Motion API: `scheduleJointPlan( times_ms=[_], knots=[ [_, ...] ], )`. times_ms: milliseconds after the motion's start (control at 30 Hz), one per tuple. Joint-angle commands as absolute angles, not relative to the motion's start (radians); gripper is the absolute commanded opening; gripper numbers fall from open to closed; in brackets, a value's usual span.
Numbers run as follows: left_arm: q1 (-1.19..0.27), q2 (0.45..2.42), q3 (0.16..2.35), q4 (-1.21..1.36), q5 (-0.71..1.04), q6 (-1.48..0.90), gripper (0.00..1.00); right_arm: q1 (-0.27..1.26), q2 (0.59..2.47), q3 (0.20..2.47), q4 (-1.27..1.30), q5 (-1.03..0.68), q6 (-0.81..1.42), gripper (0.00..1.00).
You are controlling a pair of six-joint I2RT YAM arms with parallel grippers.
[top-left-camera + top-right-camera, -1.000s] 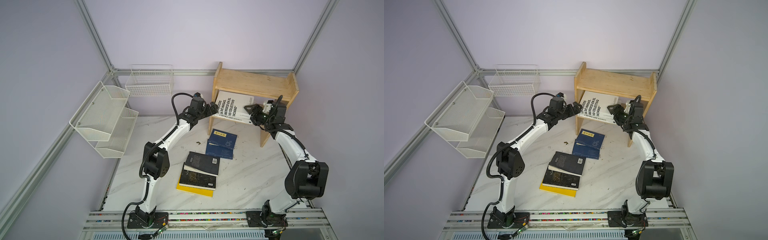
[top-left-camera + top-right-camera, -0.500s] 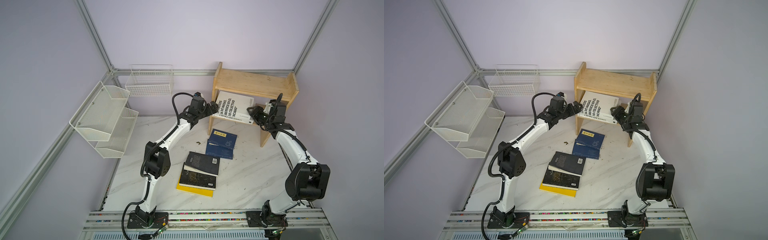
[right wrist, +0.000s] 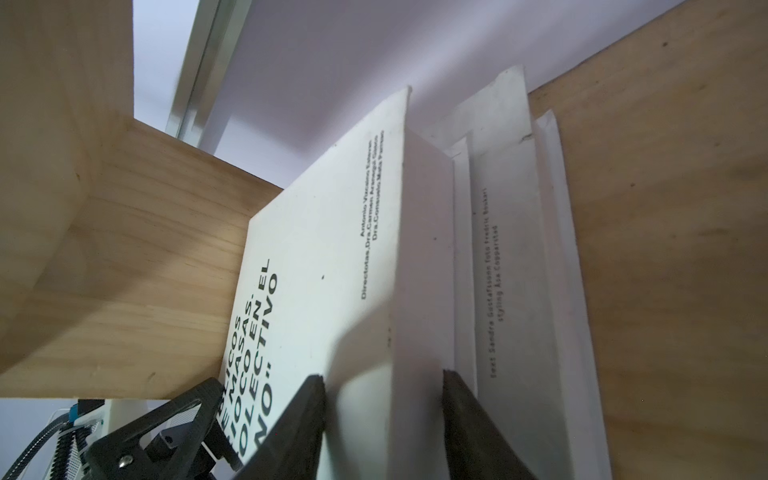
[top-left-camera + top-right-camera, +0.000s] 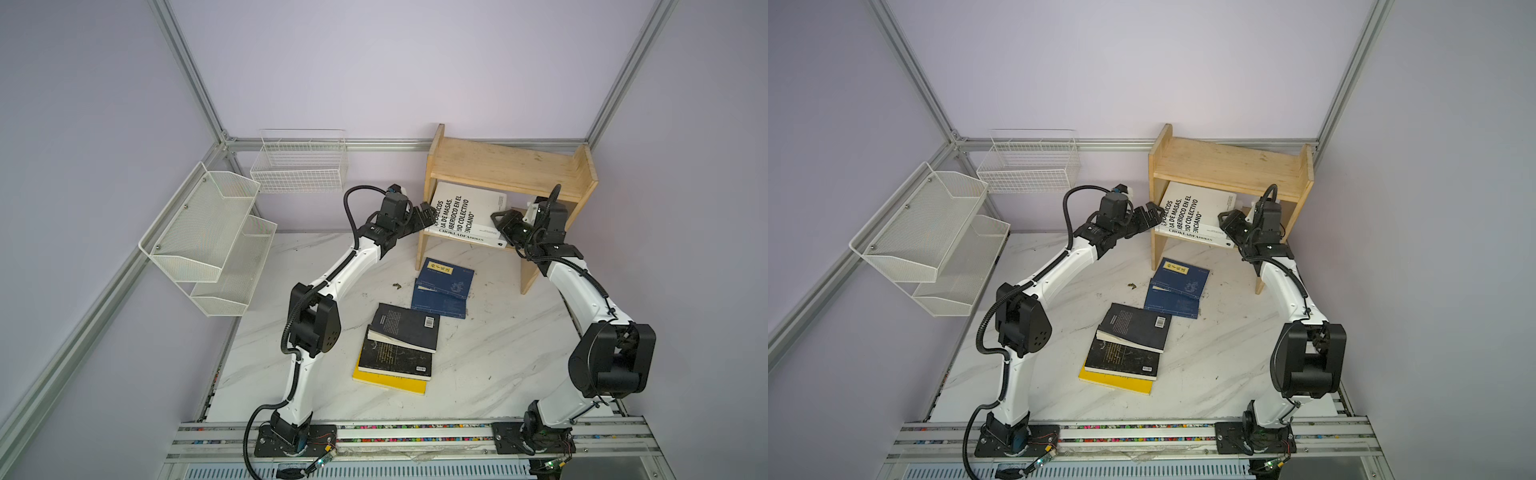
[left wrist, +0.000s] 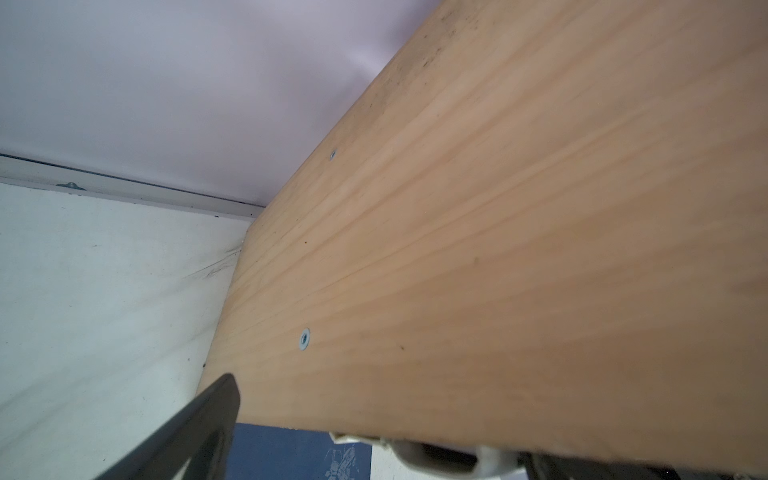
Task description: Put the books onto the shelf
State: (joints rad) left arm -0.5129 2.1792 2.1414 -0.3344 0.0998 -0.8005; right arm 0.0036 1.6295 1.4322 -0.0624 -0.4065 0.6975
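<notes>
Right gripper (image 3: 380, 382) clamped across white book (image 4: 467, 210), which leans on lower tier of shelf (image 4: 498, 166). Left gripper (image 4: 420, 215) wide open, empty, at shelf's side panel. Other books (image 4: 401, 332) lie on table (image 4: 498, 353).

The left arm (image 4: 340, 270) and right arm (image 4: 575, 286) are wearing glossy white shells between bulky black joint housings. Black ribbed cables are looping along both. The left tool (image 4: 428, 211) and right tool (image 4: 498, 226) are showing matte black, angular fingers (image 3: 461, 415).
</notes>
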Motion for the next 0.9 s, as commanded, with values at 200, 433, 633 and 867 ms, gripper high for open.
scheduleJointPlan(
  times_ms=[200, 433, 633, 867],
  knots=[
    [-0.515, 2.126, 2.17, -0.319, 0.114, -0.753, 1.0, 0.047, 1.652, 1.436, -0.009, -0.415, 0.713, 0.48],
    [-0.515, 2.055, 2.09, -0.258, 0.12, -0.747, 1.0, 0.051, 1.661, 1.465, -0.042, -0.388, 0.693, 0.54],
    [-0.515, 1.972, 1.994, -0.195, 0.157, -0.723, 1.0, 0.051, 1.629, 1.485, -0.072, -0.329, 0.651, 0.71],
    [-0.515, 1.855, 1.795, -0.06, 0.384, -0.645, 1.0, 0.044, 1.557, 1.499, -0.121, -0.255, 0.581, 0.82]
  ],
)
